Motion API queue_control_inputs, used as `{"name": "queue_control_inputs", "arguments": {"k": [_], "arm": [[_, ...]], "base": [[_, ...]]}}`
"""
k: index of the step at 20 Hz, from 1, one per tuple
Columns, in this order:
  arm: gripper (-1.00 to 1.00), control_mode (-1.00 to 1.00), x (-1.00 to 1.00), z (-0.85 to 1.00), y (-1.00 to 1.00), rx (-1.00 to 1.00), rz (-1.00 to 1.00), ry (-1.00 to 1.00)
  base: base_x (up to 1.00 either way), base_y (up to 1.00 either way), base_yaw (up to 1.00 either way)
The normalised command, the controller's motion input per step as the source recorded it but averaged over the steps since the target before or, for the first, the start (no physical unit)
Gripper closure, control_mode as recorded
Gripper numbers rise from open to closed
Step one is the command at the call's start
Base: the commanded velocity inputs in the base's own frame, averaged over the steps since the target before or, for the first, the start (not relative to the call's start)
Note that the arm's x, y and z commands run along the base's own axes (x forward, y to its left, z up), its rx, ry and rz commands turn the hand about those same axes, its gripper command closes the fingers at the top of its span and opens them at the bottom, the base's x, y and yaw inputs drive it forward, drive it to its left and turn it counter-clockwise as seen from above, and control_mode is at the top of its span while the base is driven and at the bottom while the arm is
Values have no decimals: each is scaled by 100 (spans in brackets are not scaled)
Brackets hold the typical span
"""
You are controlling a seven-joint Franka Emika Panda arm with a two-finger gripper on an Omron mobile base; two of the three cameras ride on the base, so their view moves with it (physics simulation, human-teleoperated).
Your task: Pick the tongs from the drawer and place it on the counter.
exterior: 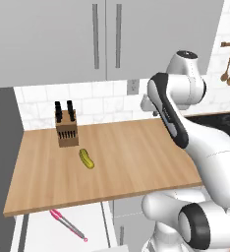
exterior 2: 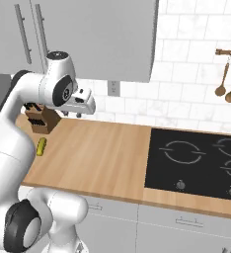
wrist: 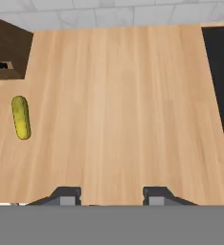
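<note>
Left base view: the tongs (exterior: 68, 225) lie in the open drawer (exterior: 38, 236) at the lower left of the frame, pink tips toward the upper left, handle end toward the lower right, just under the front edge of the bench (exterior: 127, 167). The arm stands high at right, well apart from them. A pickle (exterior: 86, 159) and a knife block (exterior: 67, 125) sit on the bench at centre left; neither matters for the pick.

Right base view: the gripper (exterior 2: 72, 114) hangs above the bench at the left of the frame, near the back wall, beside the knife block. Nothing is between its fingers. The cooktop (exterior 2: 196, 163) fills the right side.

Hand view: the two fingertips (wrist: 68, 196) rise at the bottom with a clear gap between them and bare wood beyond, so the gripper stands parted and empty. The pickle is at middle left, the block at upper left.

The step in hand, as I judge it, is the reach. To do it well, bring the hand forward past the bench edge and down into the drawer, turn the wrist so the fingers straddle the grey arms crosswise, and aim for the mid-length for balance. Descend clear of the bench lip and the drawer front.
</note>
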Motion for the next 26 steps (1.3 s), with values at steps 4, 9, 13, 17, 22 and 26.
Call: {"name": "queue_control_inputs", "arguments": {"k": [4,9,13,17,22,26], "arm": [[-100,-100,-55,0,4,-1,3,-14],[-100,-100,-100,0,41,-10,20,-9],[-100,-100,-100,0,46,-8,21,-15],[-100,-100,-97,0,71,-16,30,-8],[-100,-100,-87,0,91,-22,34,-2],[-100,-100,-71,0,97,-23,35,0]], "base": [[0,0,0],[0,0,0],[0,0,0],[0,0,0],[0,0,0],[0,0,0]]}}
